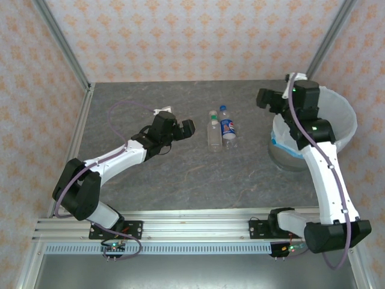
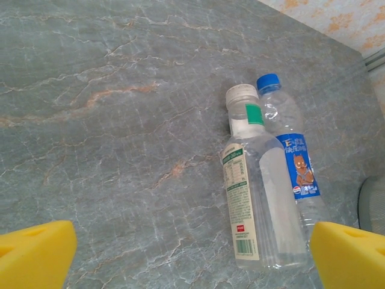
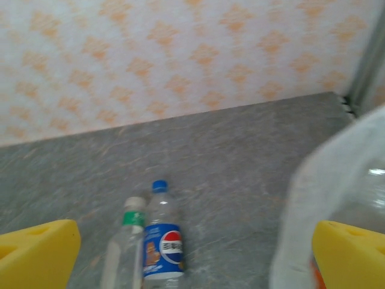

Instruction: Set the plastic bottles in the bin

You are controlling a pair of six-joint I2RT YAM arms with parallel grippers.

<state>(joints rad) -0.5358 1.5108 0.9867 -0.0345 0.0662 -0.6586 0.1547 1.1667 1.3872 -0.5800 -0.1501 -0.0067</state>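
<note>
On the grey worktop [image 1: 180, 180] we find two plastic bottles [image 1: 214, 131] lying together. Left hand [image 1: 179, 127]: near them, parted, empty. Right hand [image 1: 271, 101]: opposite side, above the bin [image 1: 348, 123], parted, empty.

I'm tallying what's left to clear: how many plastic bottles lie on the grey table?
2. A clear white-capped, green-labelled bottle lies mid-table; a clear blue-capped, blue-labelled bottle lies alongside it on the right. More may be hidden inside the bag-lined grey bin.

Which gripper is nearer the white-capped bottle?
Left. The left gripper is just left of the white-capped bottle; the right gripper is by the bin, farther off to the right.
</note>
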